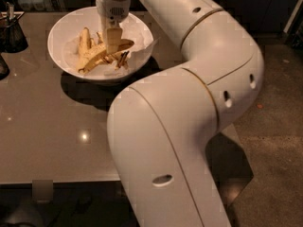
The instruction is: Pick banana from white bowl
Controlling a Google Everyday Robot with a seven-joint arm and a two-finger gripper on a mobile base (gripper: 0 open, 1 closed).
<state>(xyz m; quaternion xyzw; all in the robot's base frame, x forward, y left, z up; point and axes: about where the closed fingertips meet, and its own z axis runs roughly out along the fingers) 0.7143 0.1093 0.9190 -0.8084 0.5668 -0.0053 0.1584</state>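
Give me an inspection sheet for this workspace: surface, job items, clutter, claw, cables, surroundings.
Surface: glossy brown table, with one small glare spot.
Job's things: banana lies in the white bowl, on crumpled paper.
Clutter: shorter banana in the same bowl; dark cup at the table's far left edge.
Grippers: claw is down inside the bowl, at the banana's upper part.
Cables: nothing seen.
Surroundings: dark floor right of the table.

The arm (pixel 189 126) is glossy white: thick rounded tubes, thin dark seam rings at the joints, small oval recesses (dark inside). Its paler, cream gripper (pixel 112 44) hangs over the white bowl (pixel 61 27).
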